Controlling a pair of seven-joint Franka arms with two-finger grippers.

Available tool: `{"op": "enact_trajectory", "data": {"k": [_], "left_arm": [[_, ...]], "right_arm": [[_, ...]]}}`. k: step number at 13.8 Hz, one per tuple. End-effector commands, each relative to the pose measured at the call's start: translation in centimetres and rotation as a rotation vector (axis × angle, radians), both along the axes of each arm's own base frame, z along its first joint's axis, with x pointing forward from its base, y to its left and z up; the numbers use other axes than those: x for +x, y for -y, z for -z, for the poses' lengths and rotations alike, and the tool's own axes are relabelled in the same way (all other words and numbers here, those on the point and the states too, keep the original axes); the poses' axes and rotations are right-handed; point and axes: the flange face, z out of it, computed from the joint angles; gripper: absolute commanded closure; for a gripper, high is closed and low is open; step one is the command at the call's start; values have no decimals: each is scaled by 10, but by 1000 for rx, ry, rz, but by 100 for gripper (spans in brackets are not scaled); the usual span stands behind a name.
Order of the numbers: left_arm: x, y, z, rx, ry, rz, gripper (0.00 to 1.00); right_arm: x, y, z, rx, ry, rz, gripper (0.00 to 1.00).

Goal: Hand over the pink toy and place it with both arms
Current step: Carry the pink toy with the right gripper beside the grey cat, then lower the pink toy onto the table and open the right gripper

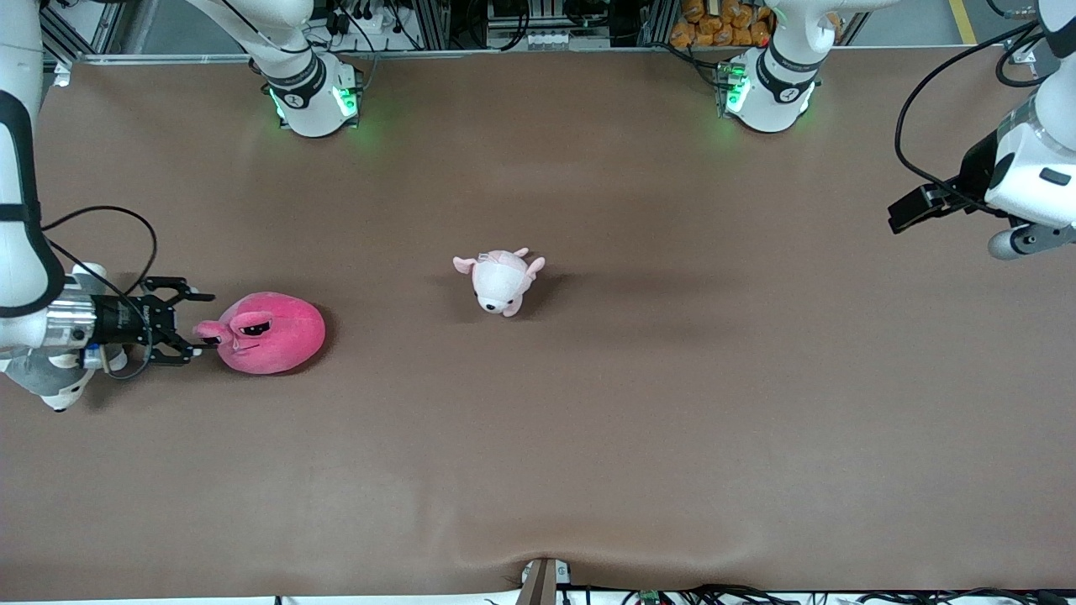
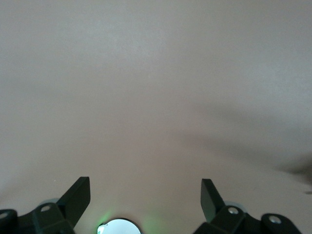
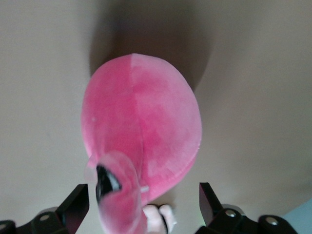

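The pink toy (image 1: 273, 334), a round hot-pink plush with half-lidded eyes, lies on the brown table toward the right arm's end. My right gripper (image 1: 197, 326) is raised above the toy, open and not closed on it. In the right wrist view the toy (image 3: 141, 126) fills the middle, and its eye and snout appear between the open fingers of the gripper (image 3: 144, 200). My left gripper (image 1: 906, 214) waits, raised over the left arm's end of the table. It is open and empty in the left wrist view (image 2: 146, 195).
A small pale pink-and-white plush animal (image 1: 502, 280) lies near the table's middle. A grey-and-white husky plush (image 1: 50, 382) lies under the right arm's wrist at the table's end. The left arm's base (image 2: 117, 227) glows green. The brown table (image 1: 588, 437) has a raised fold at its front edge.
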Motion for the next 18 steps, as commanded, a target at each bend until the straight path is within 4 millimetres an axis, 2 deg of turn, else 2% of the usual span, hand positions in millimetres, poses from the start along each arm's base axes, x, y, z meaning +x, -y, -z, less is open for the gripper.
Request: {"op": "enact_trajectory", "data": {"k": [1, 2, 4, 6, 8, 9, 10, 12, 14, 16, 17, 18], "left_arm": [[-13, -1, -11, -5, 20, 13, 0], [-14, 1, -11, 1, 16, 21, 0], [-12, -10, -16, -8, 16, 99, 0], [-10, -38, -19, -19, 15, 149, 0], [-11, -72, -24, -23, 14, 184, 0], [-11, -79, -26, -23, 17, 184, 0], [-11, -81, -29, -22, 23, 181, 0], [-12, -72, -31, -22, 28, 192, 0], [-11, -67, -35, -31, 40, 197, 0], [-8, -60, -29, -73, 36, 193, 0], [-5, -57, -26, -77, 34, 197, 0], [-5, -46, -22, -88, 30, 210, 0]], "right_arm": [[-8, -17, -56, -71, 102, -208, 0], [-11, -24, -73, -67, 157, -315, 0], [-10, -41, -100, -83, 256, -465, 0], [-2, -69, -118, -144, 349, -623, 0], [7, -106, -123, -214, 410, -783, 0], [11, -121, -124, -249, 426, -831, 0], [15, -136, -126, -286, 451, -867, 0], [21, -150, -127, -309, 490, -890, 0], [26, -176, -127, -365, 521, -964, 0], [29, -179, -128, -431, 532, -1073, 0], [29, -175, -127, -422, 542, -1118, 0], [29, -170, -126, -412, 548, -1156, 0]]}}
